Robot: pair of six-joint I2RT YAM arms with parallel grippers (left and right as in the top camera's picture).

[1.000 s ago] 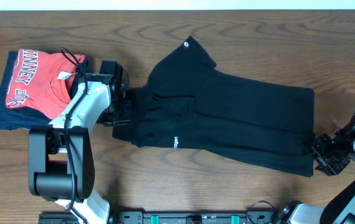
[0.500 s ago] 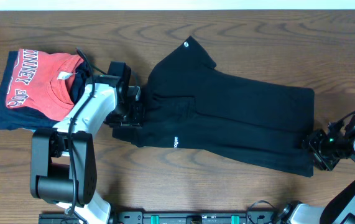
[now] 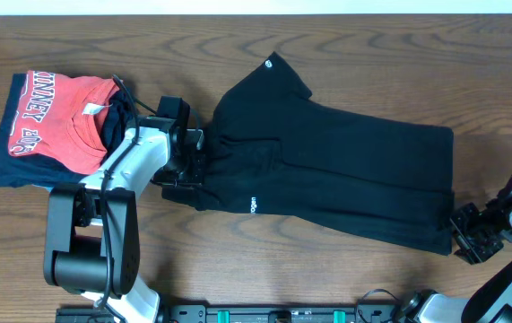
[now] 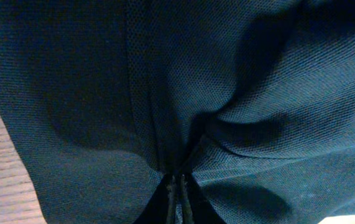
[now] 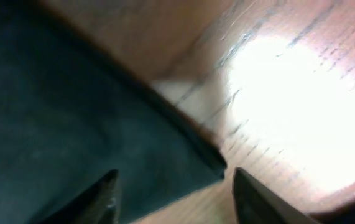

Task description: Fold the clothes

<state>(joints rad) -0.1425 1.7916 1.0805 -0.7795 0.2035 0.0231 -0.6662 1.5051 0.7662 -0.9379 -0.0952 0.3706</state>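
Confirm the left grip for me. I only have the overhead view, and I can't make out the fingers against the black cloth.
Observer: The left wrist view shows the left fingers closed on a pinched ridge of the black T-shirt, with creases fanning out from the pinch.
Operator: Now report the right side.
Observer: The right wrist view, though blurred, shows the right fingers standing apart. The shirt's corner lies on the table in the gap between them, not gripped.
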